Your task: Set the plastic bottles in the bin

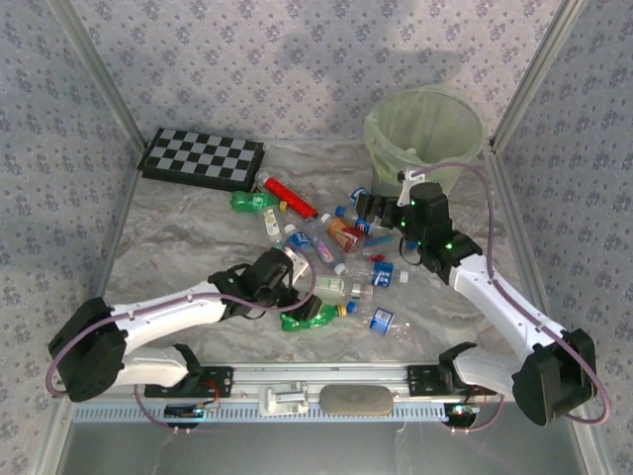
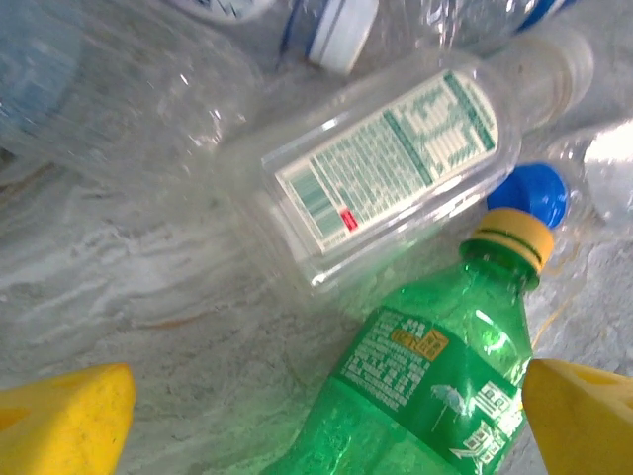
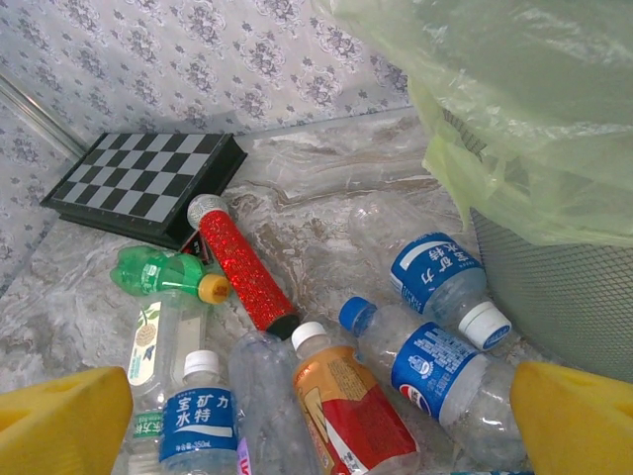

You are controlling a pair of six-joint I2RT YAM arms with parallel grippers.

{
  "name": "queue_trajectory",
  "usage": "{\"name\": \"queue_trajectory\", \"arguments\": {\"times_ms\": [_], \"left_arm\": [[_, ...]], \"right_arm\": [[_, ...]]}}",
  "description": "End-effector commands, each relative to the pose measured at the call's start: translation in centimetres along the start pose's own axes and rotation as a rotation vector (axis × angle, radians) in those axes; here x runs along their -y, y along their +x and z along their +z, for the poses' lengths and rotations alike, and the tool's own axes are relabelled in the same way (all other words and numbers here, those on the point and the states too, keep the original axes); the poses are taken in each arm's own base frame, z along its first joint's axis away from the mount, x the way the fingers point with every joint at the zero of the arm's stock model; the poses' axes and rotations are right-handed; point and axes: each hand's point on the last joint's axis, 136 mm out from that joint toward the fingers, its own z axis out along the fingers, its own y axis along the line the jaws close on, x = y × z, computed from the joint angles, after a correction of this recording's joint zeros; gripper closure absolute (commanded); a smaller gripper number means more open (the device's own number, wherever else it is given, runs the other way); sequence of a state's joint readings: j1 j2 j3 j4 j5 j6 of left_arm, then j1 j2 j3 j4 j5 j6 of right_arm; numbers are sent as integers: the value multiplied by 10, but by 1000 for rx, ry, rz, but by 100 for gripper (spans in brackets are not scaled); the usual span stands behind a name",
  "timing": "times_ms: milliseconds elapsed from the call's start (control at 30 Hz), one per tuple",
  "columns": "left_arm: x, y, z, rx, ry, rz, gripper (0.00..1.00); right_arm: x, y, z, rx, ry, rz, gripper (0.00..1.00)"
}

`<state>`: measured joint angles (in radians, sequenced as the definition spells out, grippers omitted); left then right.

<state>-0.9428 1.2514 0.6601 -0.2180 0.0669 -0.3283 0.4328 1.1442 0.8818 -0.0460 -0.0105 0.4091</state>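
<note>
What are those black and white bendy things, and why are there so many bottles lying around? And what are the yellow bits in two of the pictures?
The bendy things are two robot arms, fixed at the near edge of a marble-patterned table. One picture looks down from above. The other two come from little cameras on each arm's wrist, and the yellow bits are the fingers of each arm's tool.

The left tool is open, just above a green bottle and a clear flat bottle. The right tool is open too, over an orange-labelled bottle and blue-labelled ones. Neither holds anything yet.

Also on the table: a red glittery stick, a checkerboard, and a pale green bin with a bag inside. The bottles are meant to go into it.
</note>
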Motion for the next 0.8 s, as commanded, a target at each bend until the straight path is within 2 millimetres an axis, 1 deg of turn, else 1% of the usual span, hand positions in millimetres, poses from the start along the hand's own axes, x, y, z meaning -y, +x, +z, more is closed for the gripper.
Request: {"name": "queue_trajectory", "arguments": {"times_ms": [0, 200, 300, 533, 767], "left_arm": [[7, 10, 5, -60, 4, 62, 0], [16, 26, 21, -135, -2, 123, 0], [19, 33, 26, -166, -9, 143, 0], [22, 46, 27, -210, -13, 162, 2], [15, 54, 26, -220, -43, 133, 3]], "right_arm": [[-8, -20, -2, 59, -12, 20, 0], [-7, -18, -1, 53, -8, 22, 0], [-7, -19, -2, 55, -7, 21, 0], [-6, -16, 1, 44, -3, 26, 0], [-5, -14, 0, 41, -2, 24, 0]]}}
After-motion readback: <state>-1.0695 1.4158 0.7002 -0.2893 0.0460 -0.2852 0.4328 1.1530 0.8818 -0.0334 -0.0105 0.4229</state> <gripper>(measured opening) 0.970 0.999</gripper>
